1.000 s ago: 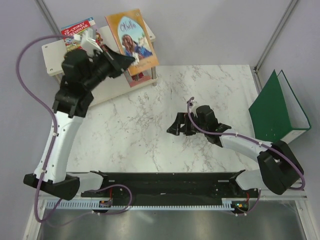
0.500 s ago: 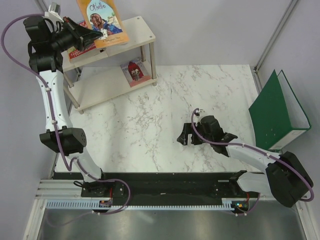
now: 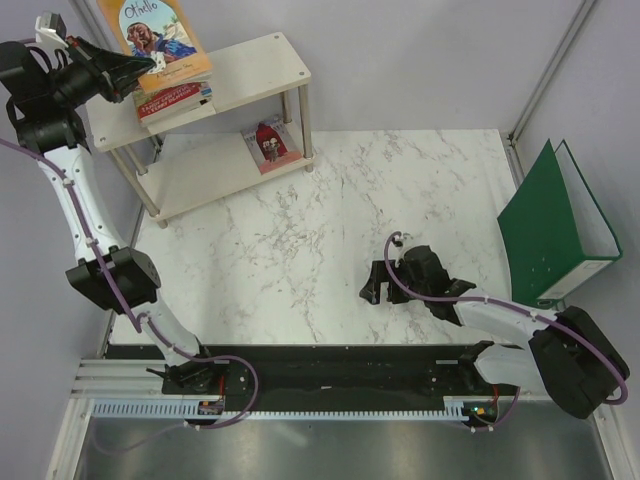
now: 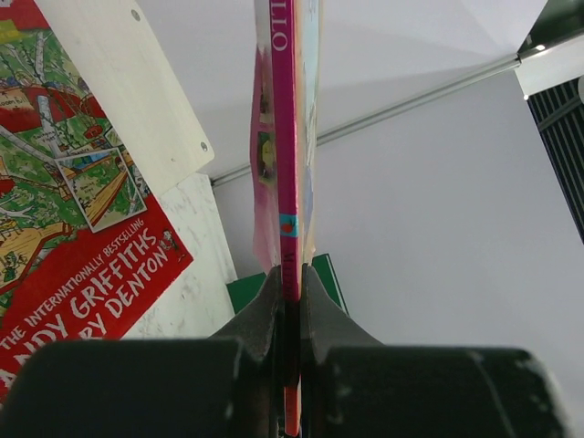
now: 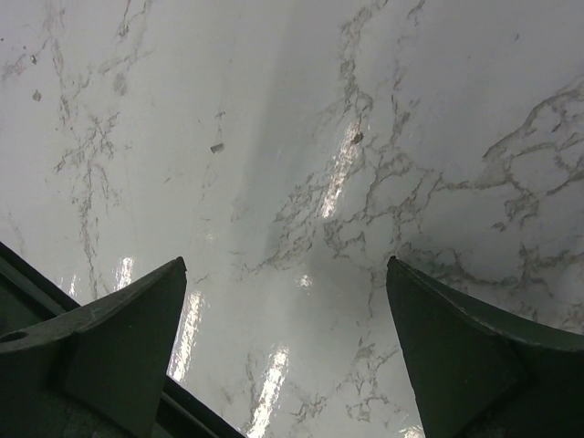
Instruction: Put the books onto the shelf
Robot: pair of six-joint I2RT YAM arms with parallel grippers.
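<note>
**Orange book** (image 3: 158,38): top edge cut off by the overhead picture's upper border. Its near corner is buried in the left end effector (image 3: 148,65). In the left wrist view it is seen spine-on, with only slivers of both covers in sight. The upper end is cropped, and the lower spine lettering is covered by the fingers (image 4: 265,315).

**Red book** (image 3: 178,98): largely covered from above by the orange book, title too small to read. The left wrist view crops it at the left border.

**Small book** (image 3: 268,140), lower board of the shelf (image 3: 250,70): upper part clear of the top board, cover unreadable.

**Green binder** (image 3: 555,225): only a sliver shows behind the fingers in the left wrist view.

**Right end effector** (image 5: 285,265): both fingers cropped by the lower border in its own wrist view.
</note>
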